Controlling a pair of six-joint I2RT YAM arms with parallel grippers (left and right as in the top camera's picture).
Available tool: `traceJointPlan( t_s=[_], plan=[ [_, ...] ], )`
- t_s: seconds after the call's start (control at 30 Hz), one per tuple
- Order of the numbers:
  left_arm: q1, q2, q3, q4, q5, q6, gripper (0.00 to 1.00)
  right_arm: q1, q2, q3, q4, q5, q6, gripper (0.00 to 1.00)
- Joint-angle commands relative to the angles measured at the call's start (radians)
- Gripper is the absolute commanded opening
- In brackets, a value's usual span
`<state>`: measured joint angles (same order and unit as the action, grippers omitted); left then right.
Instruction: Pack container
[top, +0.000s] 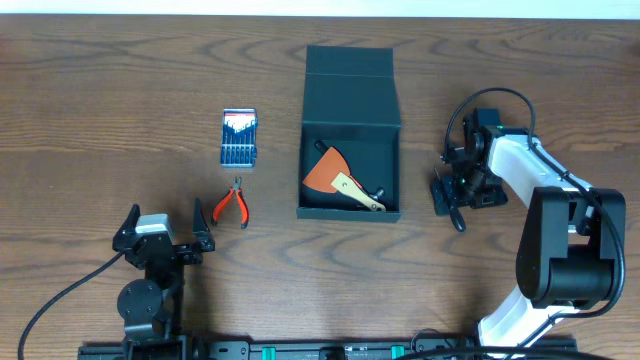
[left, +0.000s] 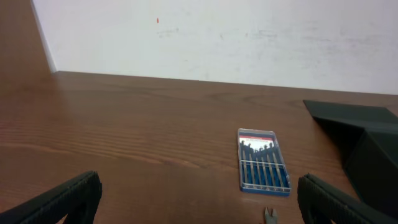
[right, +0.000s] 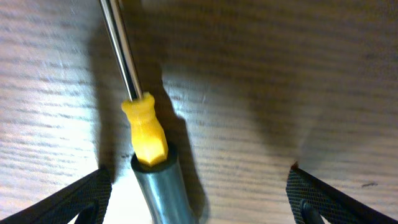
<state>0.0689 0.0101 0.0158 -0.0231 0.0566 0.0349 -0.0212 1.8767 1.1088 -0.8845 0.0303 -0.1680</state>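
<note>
place: robot lab bench | cues: wood-grain table (top: 100, 90), bare white wall (left: 249, 37), robot arm (top: 560, 235), pliers (top: 232, 206)

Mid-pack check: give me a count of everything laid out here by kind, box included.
Container: 1
Screwdriver-set case: 1
Pliers, red-handled: 1
Scraper, orange blade, inside the container: 1
Screwdriver, yellow collar: 1
Total: 5
</note>
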Motion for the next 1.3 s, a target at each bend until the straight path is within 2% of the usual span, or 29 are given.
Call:
traceJointPlan(
  t_s=[0.0,0.77,1.13,1.27],
  plan=[
    [-0.005,-0.006,-0.011,-0.040,0.011,0.017,0.99,0.003,0.024,-0.024,0.037,0.014,0.019,0.91],
    [-0.005,-0.006,-0.011,-0.040,0.011,0.017,0.99,0.064,0.024,-0.090,0.108,-0.058,-0.031,0.94],
    [-0.005,-0.006,-0.011,-0.040,0.011,0.017,0.99,0.100,0.024,-0.090,0.082,-0.057,-0.024,0.85],
    [-0.005,-0.006,-0.011,-0.040,0.011,0.017,0.99,0.100,0.024,-0.090,0.080,-0.035,-0.003,0.84]
  ],
)
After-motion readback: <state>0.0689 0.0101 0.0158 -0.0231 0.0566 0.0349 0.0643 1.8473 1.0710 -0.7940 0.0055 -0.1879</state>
